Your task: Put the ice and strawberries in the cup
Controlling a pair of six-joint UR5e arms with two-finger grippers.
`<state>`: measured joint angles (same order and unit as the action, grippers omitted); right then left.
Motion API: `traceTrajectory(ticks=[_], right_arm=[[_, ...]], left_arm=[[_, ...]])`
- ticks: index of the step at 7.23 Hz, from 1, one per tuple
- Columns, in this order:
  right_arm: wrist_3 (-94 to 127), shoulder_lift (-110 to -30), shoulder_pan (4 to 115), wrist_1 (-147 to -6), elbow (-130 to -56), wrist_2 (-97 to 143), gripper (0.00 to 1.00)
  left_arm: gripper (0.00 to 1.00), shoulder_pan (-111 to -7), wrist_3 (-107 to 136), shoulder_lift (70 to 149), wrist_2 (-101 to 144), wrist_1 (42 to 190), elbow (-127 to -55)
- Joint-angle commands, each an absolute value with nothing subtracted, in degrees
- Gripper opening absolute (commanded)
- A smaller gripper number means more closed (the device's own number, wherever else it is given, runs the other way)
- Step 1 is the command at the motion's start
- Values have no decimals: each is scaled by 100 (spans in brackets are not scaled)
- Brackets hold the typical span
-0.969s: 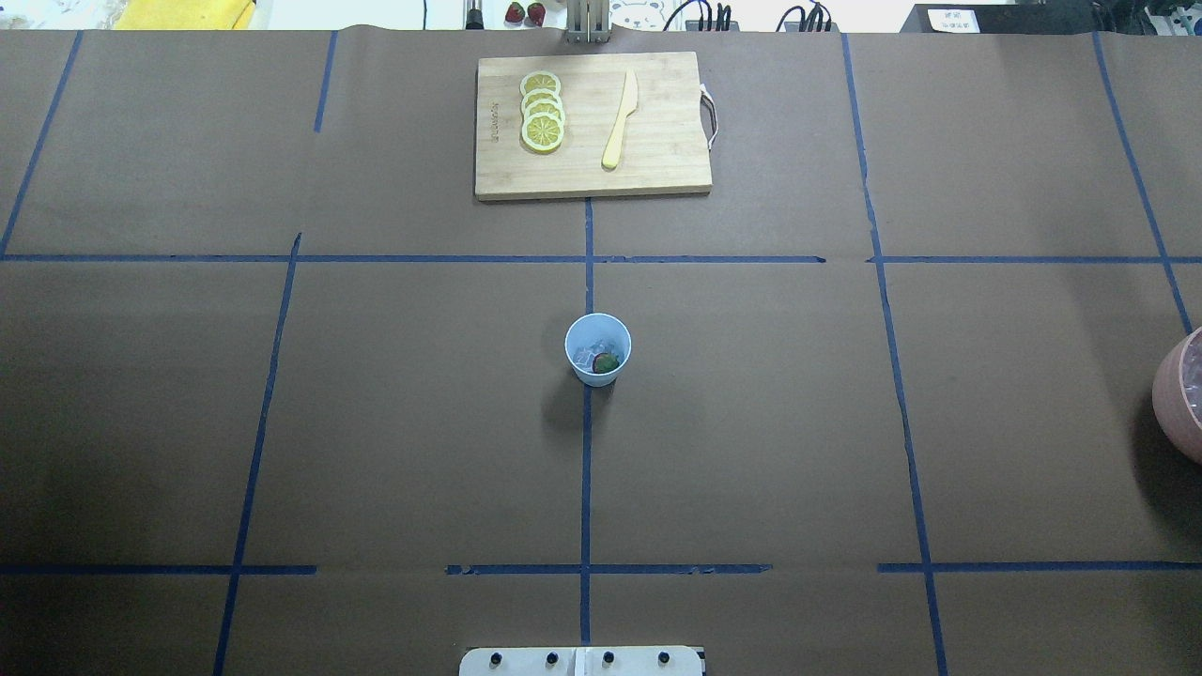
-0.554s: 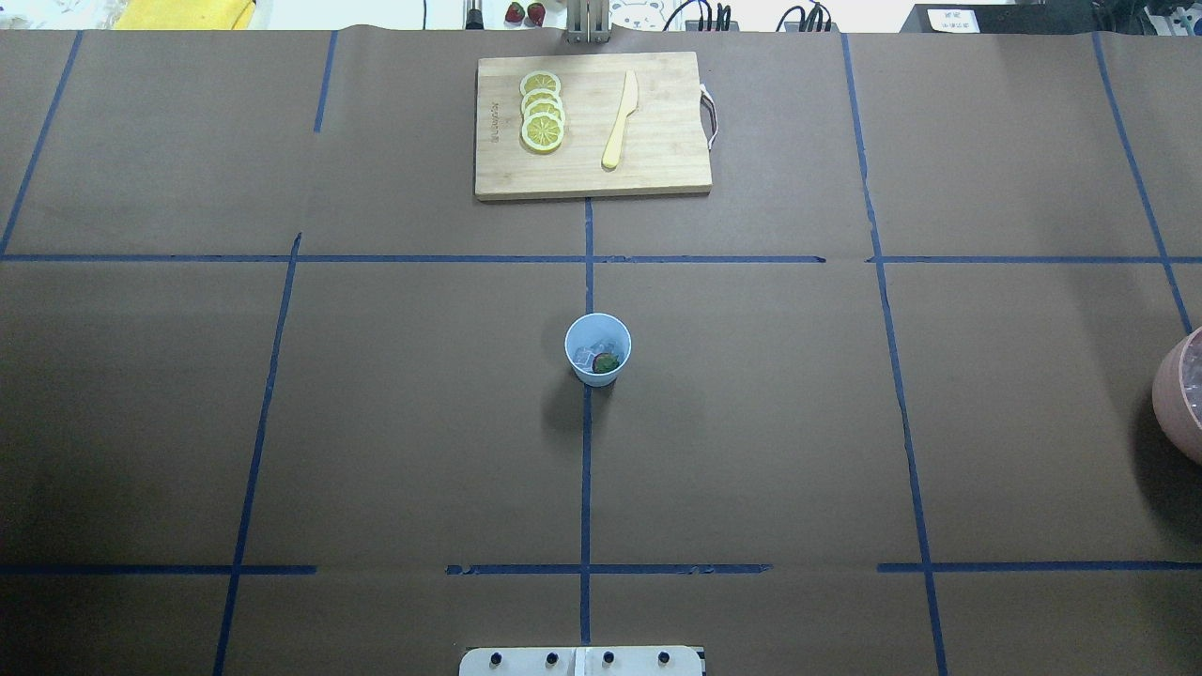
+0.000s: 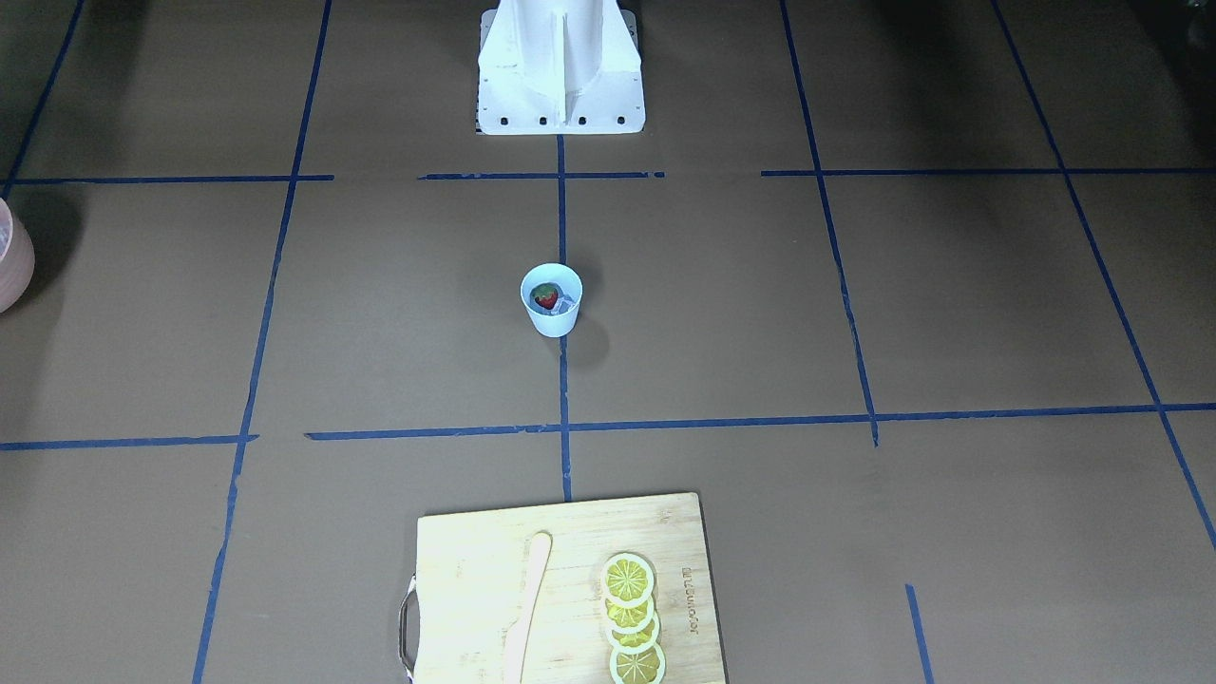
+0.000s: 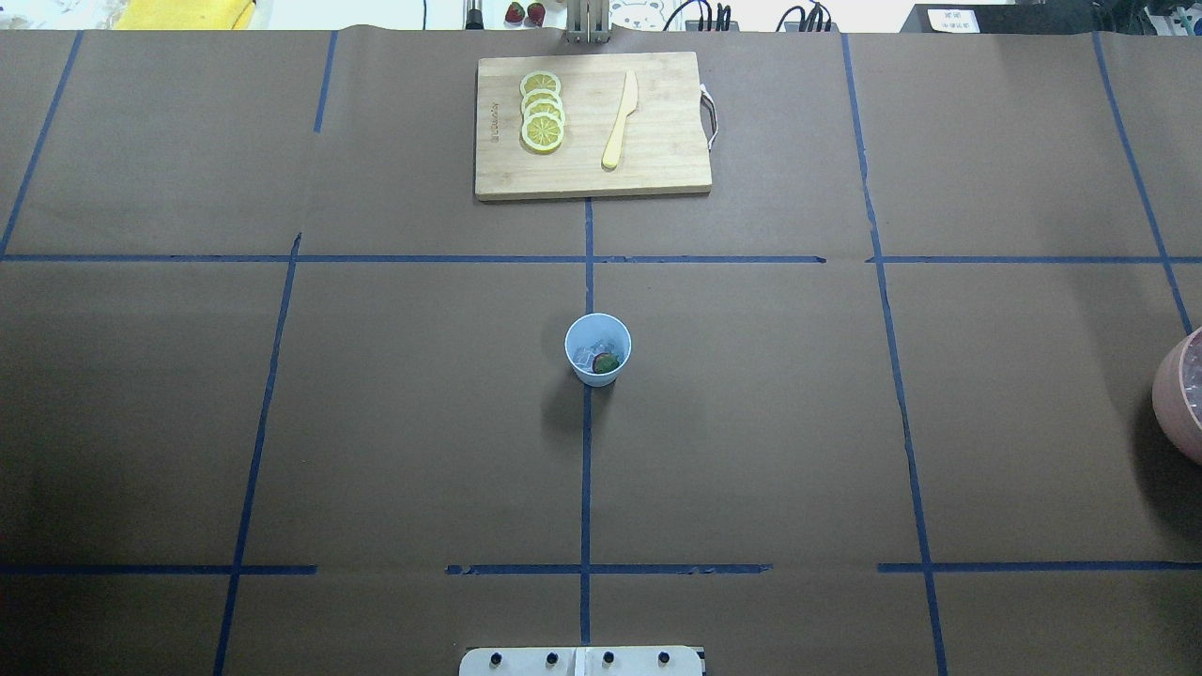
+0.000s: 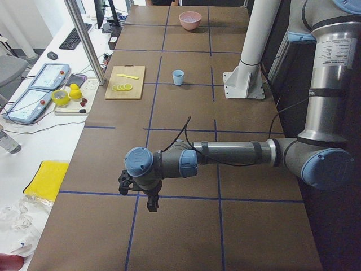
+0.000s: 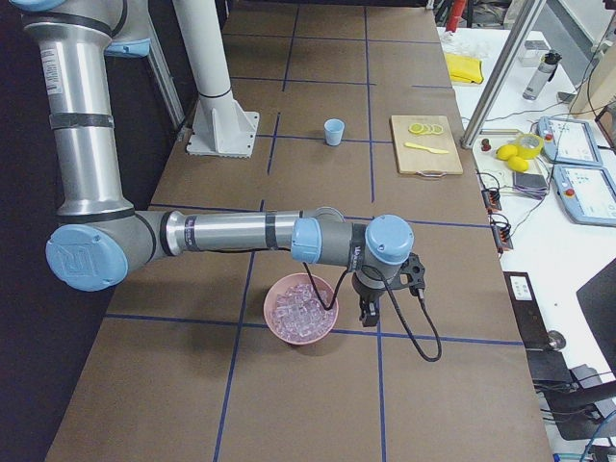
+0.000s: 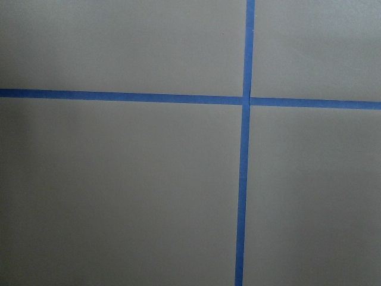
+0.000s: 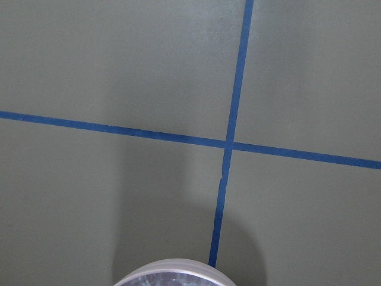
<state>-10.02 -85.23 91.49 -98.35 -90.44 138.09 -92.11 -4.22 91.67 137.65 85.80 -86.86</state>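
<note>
Since the cup (image 4: 597, 349) already stands upright in the middle of the table (image 4: 376, 422), well away from every edge, with the strawberry (image 3: 545, 297) and some ice (image 4: 584, 357) lying inside it, the job looks to me as good as finished, and the sensible thing now is simply to leave it alone. The left gripper (image 5: 152, 206) hangs well above bare table near the end on the robot's left. The right gripper (image 6: 369, 318) hangs just beside the pink bowl (image 6: 298, 340) near the opposite end. Both pincers are wide open, and I see nothing in either one. If another cube were wanted, I'd have the right arm lift clear of the bowl's rim first, then come down over the cup's mouth, not sweep in from the side.
</note>
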Motion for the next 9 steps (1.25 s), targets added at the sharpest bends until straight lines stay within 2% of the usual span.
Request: traceTrajectory(ticks=[1,4,9], right_arm=[[-1011,-8604,9149,-9826,-9053,13510,100],[-976,-9051,9290,-9002,-9044,13526,100],[-949,-9062,9325,-9000,-9044,13562,100]], left_arm=[[100,-9211,-422,9176,13764,8587,-8684],[100,-9211,-422,9202,13755,8578,-8692],[100,-9211,-422,9202,13755,8587,-8684]])
